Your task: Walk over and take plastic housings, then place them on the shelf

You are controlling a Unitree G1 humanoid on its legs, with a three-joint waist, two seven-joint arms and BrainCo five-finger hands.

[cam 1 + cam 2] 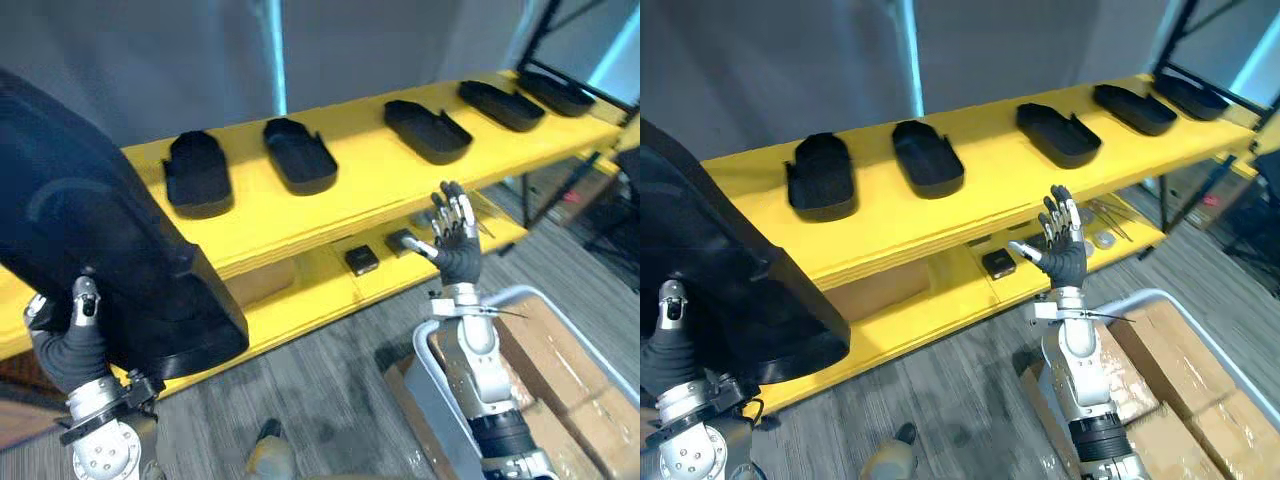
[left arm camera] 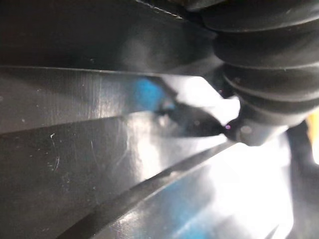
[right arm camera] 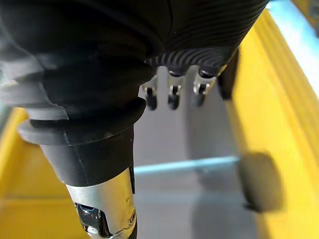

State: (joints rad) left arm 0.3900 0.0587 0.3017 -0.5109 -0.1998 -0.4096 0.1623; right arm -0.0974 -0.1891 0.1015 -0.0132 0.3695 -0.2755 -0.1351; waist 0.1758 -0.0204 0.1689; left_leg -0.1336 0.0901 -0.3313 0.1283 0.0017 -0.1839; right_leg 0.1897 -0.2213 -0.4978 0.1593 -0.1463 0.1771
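Note:
A large black plastic housing (image 1: 100, 240) fills the near left, held up by my left hand (image 1: 75, 325), whose thumb lies against its lower edge while the fingers are hidden behind it. Its dark surface (image 2: 75, 164) shows close up in the left wrist view. Several more black housings rest in a row on the top level of the yellow shelf (image 1: 360, 180), among them ones at the left (image 1: 198, 172) and the middle (image 1: 428, 130). My right hand (image 1: 1062, 242) is raised with fingers (image 3: 172, 94) straight and spread, empty, in front of the lower shelf level.
The lower yellow level (image 1: 300, 295) carries two small black blocks (image 1: 361, 260) and some metal bits (image 1: 1105, 225). Cardboard boxes (image 1: 570, 380) sit in a grey-rimmed cart at the lower right, beside my right arm. A dark frame (image 1: 540, 40) stands at the far right.

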